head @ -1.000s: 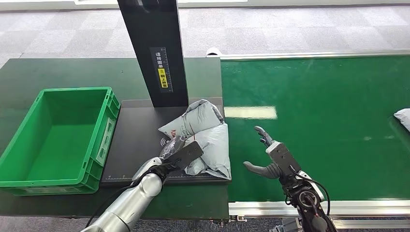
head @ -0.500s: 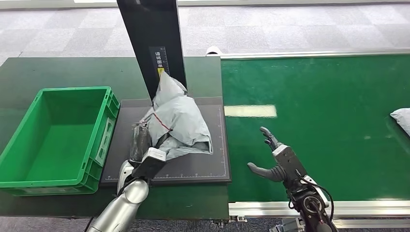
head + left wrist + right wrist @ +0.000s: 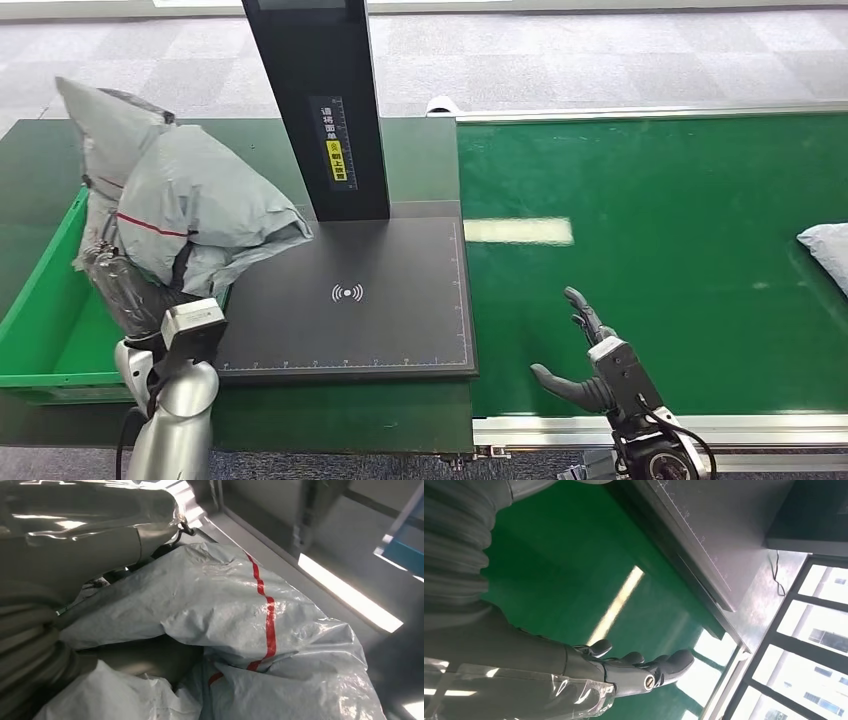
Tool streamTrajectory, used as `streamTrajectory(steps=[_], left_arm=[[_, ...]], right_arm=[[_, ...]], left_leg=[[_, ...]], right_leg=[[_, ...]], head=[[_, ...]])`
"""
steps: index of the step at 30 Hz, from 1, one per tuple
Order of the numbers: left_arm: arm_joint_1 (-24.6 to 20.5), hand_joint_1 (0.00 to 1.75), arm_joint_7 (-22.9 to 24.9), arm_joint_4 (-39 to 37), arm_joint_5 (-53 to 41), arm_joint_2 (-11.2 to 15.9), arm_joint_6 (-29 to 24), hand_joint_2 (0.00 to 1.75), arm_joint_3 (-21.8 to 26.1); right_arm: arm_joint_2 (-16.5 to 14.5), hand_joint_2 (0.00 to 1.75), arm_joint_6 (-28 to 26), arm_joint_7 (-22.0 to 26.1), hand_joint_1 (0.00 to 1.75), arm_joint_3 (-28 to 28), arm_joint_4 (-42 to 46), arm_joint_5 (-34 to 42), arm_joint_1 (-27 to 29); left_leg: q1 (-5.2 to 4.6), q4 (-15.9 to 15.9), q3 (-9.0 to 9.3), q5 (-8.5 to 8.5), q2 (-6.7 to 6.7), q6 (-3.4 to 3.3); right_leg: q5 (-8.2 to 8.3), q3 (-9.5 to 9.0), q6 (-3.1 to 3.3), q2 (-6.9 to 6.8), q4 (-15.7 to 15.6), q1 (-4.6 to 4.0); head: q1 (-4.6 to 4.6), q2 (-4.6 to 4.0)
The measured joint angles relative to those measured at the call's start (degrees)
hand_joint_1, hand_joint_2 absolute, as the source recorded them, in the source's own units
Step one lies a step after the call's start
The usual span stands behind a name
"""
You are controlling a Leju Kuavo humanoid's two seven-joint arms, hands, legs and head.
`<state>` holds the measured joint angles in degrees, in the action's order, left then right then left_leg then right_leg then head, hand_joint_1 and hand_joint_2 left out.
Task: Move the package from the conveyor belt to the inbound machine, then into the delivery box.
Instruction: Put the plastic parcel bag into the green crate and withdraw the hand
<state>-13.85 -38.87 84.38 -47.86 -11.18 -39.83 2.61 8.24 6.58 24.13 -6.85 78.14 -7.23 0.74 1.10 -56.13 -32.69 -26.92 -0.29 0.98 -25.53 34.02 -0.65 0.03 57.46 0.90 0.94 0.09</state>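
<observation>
Two grey packages (image 3: 190, 205) (image 3: 825, 243) (one at the belt's edge), one green box (image 3: 40, 300), one scanner platform (image 3: 380, 300).

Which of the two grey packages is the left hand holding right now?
The large crumpled grey package with the red stripe, lifted over the green box by the left hand. The other package lies untouched at the conveyor belt's far right edge.

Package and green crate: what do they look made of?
Package: looks like thin grey plastic film, a poly mailer, glossy and crinkled with soft folds, a red stripe across it; the left hand holds it above the crate. Contents can't be told.
Green crate: seemingly rigid moulded plastic, with a smooth, slightly shiny wall and a thick rim.
</observation>
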Motion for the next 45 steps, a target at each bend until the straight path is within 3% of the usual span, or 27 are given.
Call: streamTrajectory(steps=[6,9,11,14,24,26,28,30,37,45], left_arm=[[-4.20,1.75,7.88,-7.25,-6.95,-0.67,-0.02,1.75,14.49],[-5.85,1.75,16.66,-11.94,-10.35,0.01,-0.04,1.75,17.81],[-6.33,1.75,21.55,-15.63,-10.90,1.35,-0.04,1.75,19.21],[-6.38,1.75,24.80,-20.47,-10.33,3.67,-0.04,1.75,20.17],[-7.34,1.75,27.76,-26.54,-9.74,7.01,-0.04,1.75,20.55],[-7.40,0.90,28.26,-26.86,-9.58,7.27,-0.04,1.75,20.49],[-7.29,0.03,27.40,-26.82,-7.79,7.40,-0.04,1.75,20.52],[-6.84,0.00,23.18,-26.12,-4.57,7.16,-0.08,1.75,21.24],[-5.68,0.00,1.00,-19.69,6.32,3.19,-0.19,1.75,28.53],[-3.60,0.00,-0.91,-10.10,11.13,0.13,-0.28,1.75,30.66]], right_arm=[[-0.78,1.75,-0.27,-0.82,0.00,0.94,2.73,-1.53,1.92],[-1.27,1.75,-0.19,-1.20,0.00,1.14,3.09,-2.41,1.99],[-1.54,1.75,0.04,-1.36,0.00,1.19,3.12,-2.90,1.89],[-1.74,1.75,0.51,-1.42,0.00,1.25,3.12,-3.23,1.62],[-2.55,1.75,1.19,-1.49,0.00,1.56,3.12,-3.56,1.16],[-2.64,1.75,1.25,-1.51,0.00,1.63,3.12,-3.72,1.15],[-2.77,1.75,1.43,-1.60,0.00,1.64,3.12,-4.04,1.10],[-2.86,1.75,1.66,-1.68,0.00,1.65,3.12,-4.26,0.98],[-2.90,1.75,2.07,-1.52,0.00,1.62,2.38,-4.22,-0.84],[-2.89,1.75,2.14,-1.39,0.00,1.53,0.85,-3.92,-2.73]], left_leg=[[0.01,0.01,0.05,0.02,0.16,0.02],[0.00,0.01,0.03,0.02,0.14,0.02],[0.00,0.01,0.03,0.01,0.19,0.01],[0.00,0.01,0.02,0.01,0.23,0.01],[0.00,0.05,0.17,-0.02,0.13,0.03],[0.00,0.06,0.24,0.00,0.13,0.03],[0.00,0.06,0.29,0.02,0.13,0.04],[0.01,0.06,0.29,0.03,0.14,0.04],[0.00,0.02,0.15,0.02,0.14,0.03],[0.00,0.02,0.04,0.01,0.13,0.02]], right_leg=[[0.01,0.00,0.02,0.10,0.01,-0.02],[0.01,-0.04,0.01,0.09,0.01,-0.01],[0.01,-0.01,0.01,0.12,0.01,-0.01],[0.01,0.03,0.01,0.13,0.01,-0.01],[-0.01,-0.16,0.02,0.10,0.01,0.00],[0.00,-0.22,0.03,0.10,0.01,-0.01],[0.00,-0.27,0.03,0.10,0.01,-0.01],[0.01,-0.26,0.03,0.11,0.02,-0.02],[0.01,-0.15,0.01,0.11,0.02,0.00],[0.00,-0.03,0.01,0.11,0.01,-0.01]], head=[[0.01,0.00],[-0.02,0.00],[-0.01,0.00],[-0.01,0.00],[0.00,0.00],[-0.01,0.00],[-0.01,0.00],[0.00,0.00],[-0.02,0.00],[-0.01,0.00]])
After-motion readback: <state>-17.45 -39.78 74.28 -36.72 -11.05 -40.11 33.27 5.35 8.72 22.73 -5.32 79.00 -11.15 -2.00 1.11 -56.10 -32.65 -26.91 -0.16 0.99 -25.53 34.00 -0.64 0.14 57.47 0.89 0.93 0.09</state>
